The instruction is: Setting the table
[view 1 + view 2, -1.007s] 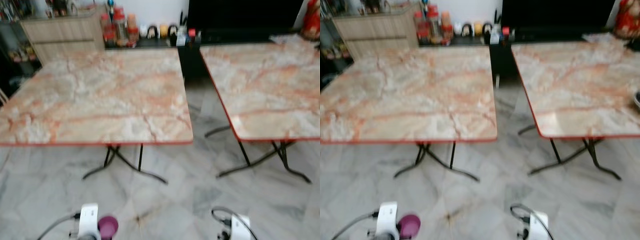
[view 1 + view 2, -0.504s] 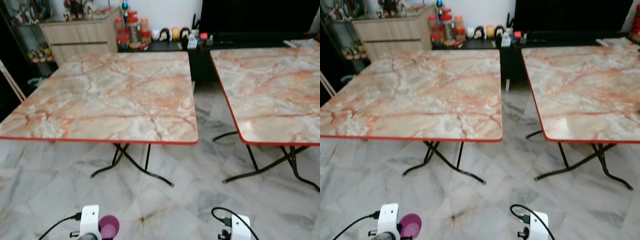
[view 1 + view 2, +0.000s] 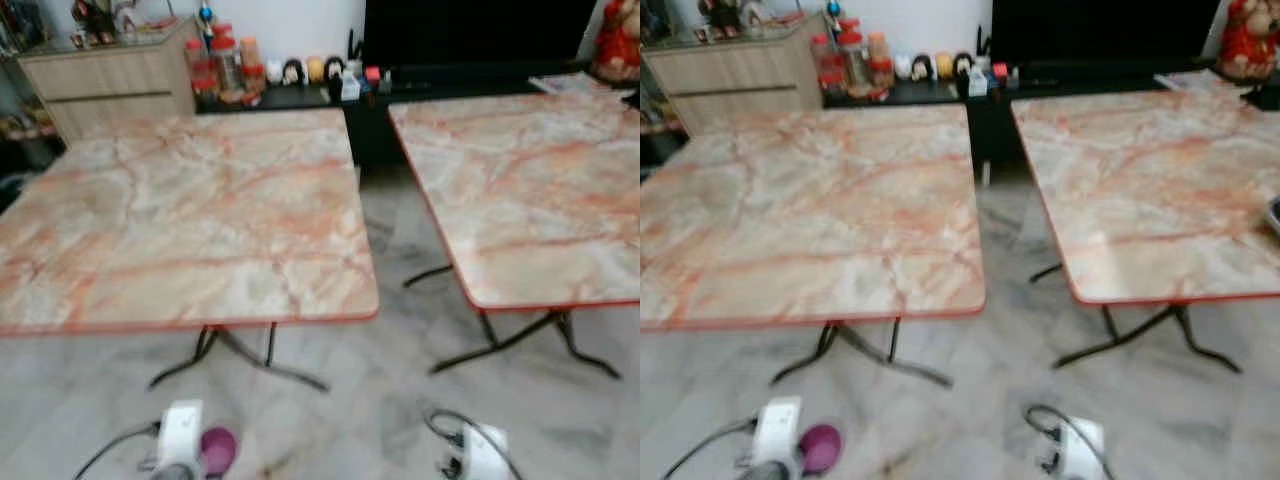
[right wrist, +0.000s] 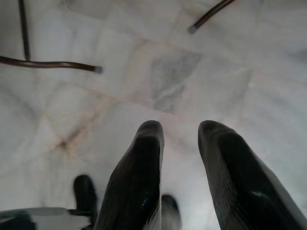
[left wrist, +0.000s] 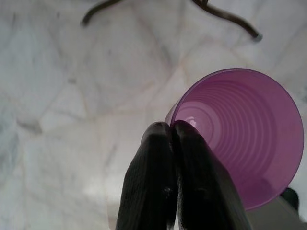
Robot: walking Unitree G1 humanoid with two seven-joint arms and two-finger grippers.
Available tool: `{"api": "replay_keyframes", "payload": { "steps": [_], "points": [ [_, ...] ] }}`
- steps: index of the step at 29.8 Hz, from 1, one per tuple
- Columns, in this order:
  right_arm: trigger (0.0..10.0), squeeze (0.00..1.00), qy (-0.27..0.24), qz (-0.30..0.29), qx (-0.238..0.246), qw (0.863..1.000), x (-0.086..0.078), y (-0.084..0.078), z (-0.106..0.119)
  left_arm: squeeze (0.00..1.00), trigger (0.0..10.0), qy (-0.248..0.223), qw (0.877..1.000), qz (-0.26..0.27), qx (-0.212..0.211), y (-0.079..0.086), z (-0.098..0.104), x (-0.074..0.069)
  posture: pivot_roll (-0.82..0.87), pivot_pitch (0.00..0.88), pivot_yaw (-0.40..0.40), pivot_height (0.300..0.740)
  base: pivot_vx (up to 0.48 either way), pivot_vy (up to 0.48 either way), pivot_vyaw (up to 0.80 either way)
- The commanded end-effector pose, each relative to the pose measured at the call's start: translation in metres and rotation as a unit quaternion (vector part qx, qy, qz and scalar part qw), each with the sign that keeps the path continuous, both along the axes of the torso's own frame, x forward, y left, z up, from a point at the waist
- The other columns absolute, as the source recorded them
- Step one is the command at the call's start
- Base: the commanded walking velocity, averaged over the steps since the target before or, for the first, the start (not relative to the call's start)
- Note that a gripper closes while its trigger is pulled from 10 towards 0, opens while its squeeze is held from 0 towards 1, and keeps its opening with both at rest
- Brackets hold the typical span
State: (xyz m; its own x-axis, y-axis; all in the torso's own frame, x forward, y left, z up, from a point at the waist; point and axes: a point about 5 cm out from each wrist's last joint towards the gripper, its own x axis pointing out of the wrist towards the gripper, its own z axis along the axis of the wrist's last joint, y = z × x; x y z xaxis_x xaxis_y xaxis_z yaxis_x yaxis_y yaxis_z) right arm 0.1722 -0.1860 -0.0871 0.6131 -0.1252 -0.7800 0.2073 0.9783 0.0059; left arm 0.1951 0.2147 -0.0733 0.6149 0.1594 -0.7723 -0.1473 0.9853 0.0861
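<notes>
A purple plastic cup [image 5: 249,134] hangs low over the floor, and my left gripper [image 5: 171,127] is shut on its rim, one finger inside and one outside. The same cup [image 3: 217,449] shows beside my left wrist at the bottom of the left eye view. My right gripper [image 4: 180,128] hangs open over the marble floor with nothing between its fingers. Ahead stand two marble-patterned folding tables with red edges: the left table [image 3: 180,210] and the right table [image 3: 530,190].
A gap of marble floor [image 3: 400,260] runs between the two tables. Black folding legs [image 3: 250,360] spread under each top. Behind them are a wooden cabinet [image 3: 110,80], jars and figurines [image 3: 250,70] on a dark low unit, and a red figure [image 3: 1240,40].
The camera has shifted and the tables look closer and lower in the picture. Both arms have moved a little and the cup stays in the left gripper.
</notes>
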Motion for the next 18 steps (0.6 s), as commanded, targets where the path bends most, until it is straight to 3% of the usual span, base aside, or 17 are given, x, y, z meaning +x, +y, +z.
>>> {"api": "replay_keyframes", "payload": {
  "steps": [1, 3, 11, 18],
  "points": [
    [10.0, 0.00, 0.016, -0.013, -0.010, 1.000, -0.0110, -0.0115, -0.0034, 0.00, 10.0, -0.005, 1.000, -0.006, -0.008, -0.0079, 0.0010, 0.0048, -0.08, 0.000, 0.036, 0.740, 0.409, 0.000, 0.00],
    [10.0, 0.00, 0.016, -0.014, -0.010, 1.000, -0.0110, -0.0119, -0.0033, 0.00, 10.0, -0.005, 1.000, -0.005, -0.010, -0.0086, 0.0008, 0.0048, -0.07, 0.000, 0.035, 0.740, 0.407, 0.000, 0.00],
    [10.0, 0.00, 0.016, -0.012, -0.010, 1.000, -0.0095, -0.0124, -0.0028, 0.00, 10.0, -0.007, 1.000, -0.009, -0.010, -0.0106, 0.0008, 0.0052, -0.07, 0.000, 0.028, 0.740, 0.000, 0.000, 0.00],
    [10.0, 0.00, 0.016, -0.006, -0.011, 1.000, -0.0084, -0.0115, -0.0025, 0.00, 10.0, -0.006, 1.000, -0.007, -0.005, -0.0106, 0.0007, 0.0050, -0.07, 0.000, 0.026, 0.740, 0.000, -0.474, 0.00]
  ]
}}
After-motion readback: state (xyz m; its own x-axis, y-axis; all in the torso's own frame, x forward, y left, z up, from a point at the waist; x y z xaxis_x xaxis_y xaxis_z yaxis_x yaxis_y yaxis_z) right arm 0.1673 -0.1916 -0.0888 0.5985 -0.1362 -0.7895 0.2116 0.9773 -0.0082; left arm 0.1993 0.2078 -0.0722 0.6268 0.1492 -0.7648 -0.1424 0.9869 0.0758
